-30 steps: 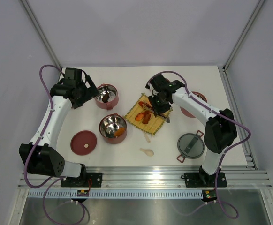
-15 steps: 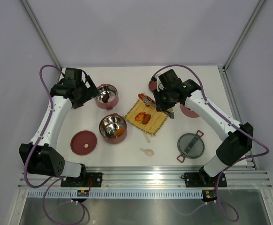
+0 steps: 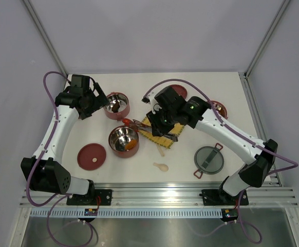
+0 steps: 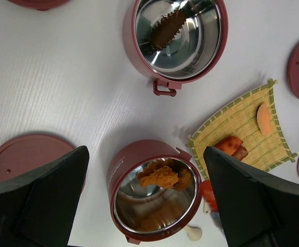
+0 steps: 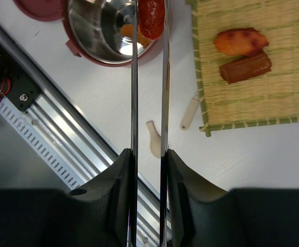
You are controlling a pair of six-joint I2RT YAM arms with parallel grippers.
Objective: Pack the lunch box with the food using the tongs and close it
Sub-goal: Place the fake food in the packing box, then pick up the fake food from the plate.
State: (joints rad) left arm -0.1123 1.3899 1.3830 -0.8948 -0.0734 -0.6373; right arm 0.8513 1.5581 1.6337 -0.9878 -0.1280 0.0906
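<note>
My right gripper (image 5: 148, 154) (image 3: 161, 119) is shut on the silver tongs (image 5: 134, 77) (image 3: 139, 123), whose tips pinch a red sausage (image 5: 151, 15) (image 3: 126, 121) at the rim of the near lunch box tier (image 3: 119, 145) (image 5: 95, 31). An orange food piece (image 4: 160, 176) lies in that tier. The far tier (image 3: 117, 105) (image 4: 183, 36) holds a brown piece (image 4: 167, 31). My left gripper (image 4: 144, 152) (image 3: 95, 100) hangs open and empty beside the far tier. On the yellow mat (image 5: 252, 82) remain an orange piece (image 5: 240, 41) and a brown piece (image 5: 245, 67).
A red disc lid (image 3: 92, 156) lies front left and another (image 3: 178, 91) at the back. The grey top lid (image 3: 209, 159) sits front right, with another red tier (image 3: 216, 109) behind it. A cream spoon (image 3: 161, 166) lies near the front rail.
My right arm has swung left from over the mat to the near tier, carrying the sausage in the tongs. The left arm has not moved.
</note>
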